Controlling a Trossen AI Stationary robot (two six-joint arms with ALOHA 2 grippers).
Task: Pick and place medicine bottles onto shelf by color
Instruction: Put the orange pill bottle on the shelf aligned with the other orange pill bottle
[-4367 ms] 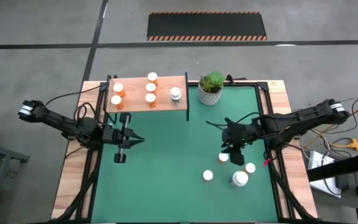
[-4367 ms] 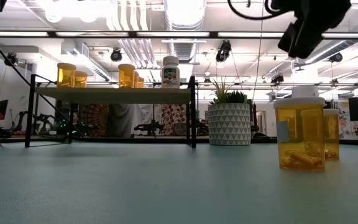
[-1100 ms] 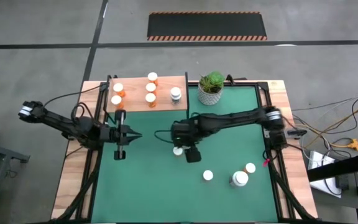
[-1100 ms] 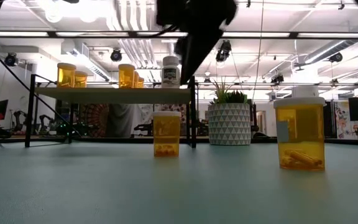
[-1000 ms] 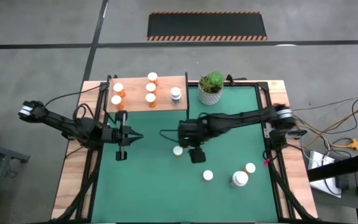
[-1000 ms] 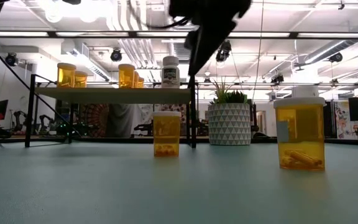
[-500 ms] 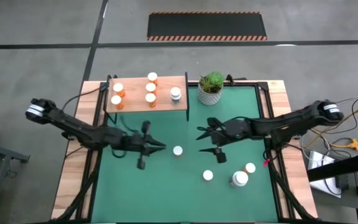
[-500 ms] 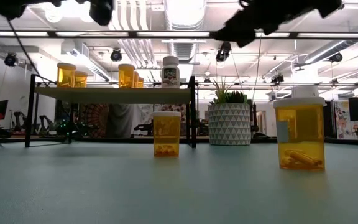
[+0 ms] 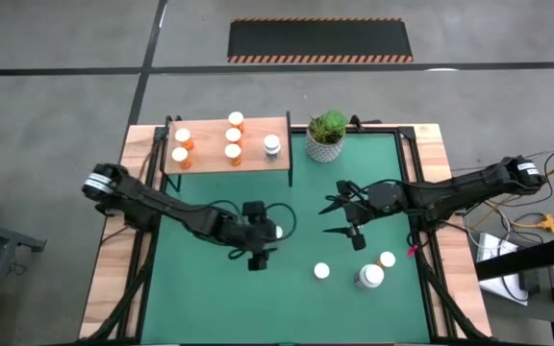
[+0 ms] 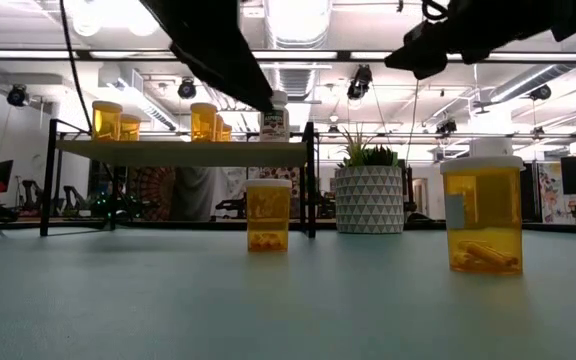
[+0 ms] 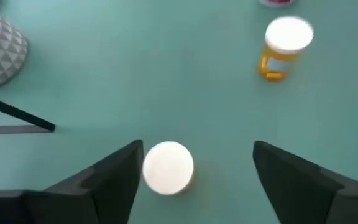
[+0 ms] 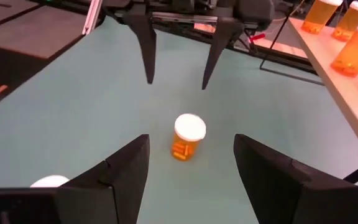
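White bottle (image 10: 274, 116) on shelf (image 10: 183, 152): label print unreadable.

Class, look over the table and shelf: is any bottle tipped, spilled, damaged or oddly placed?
Nothing stands out. The white-capped orange pill bottles on the light wooden shelf and the green table mat stand upright, none spilled. The white-potted green plant is upright too.

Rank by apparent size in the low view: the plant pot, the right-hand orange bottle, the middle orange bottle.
1. Right-hand orange bottle, though it is probably nearer the camera, which may flatter it.
2. Plant pot, close behind it.
3. Middle orange bottle, clearly smallest.
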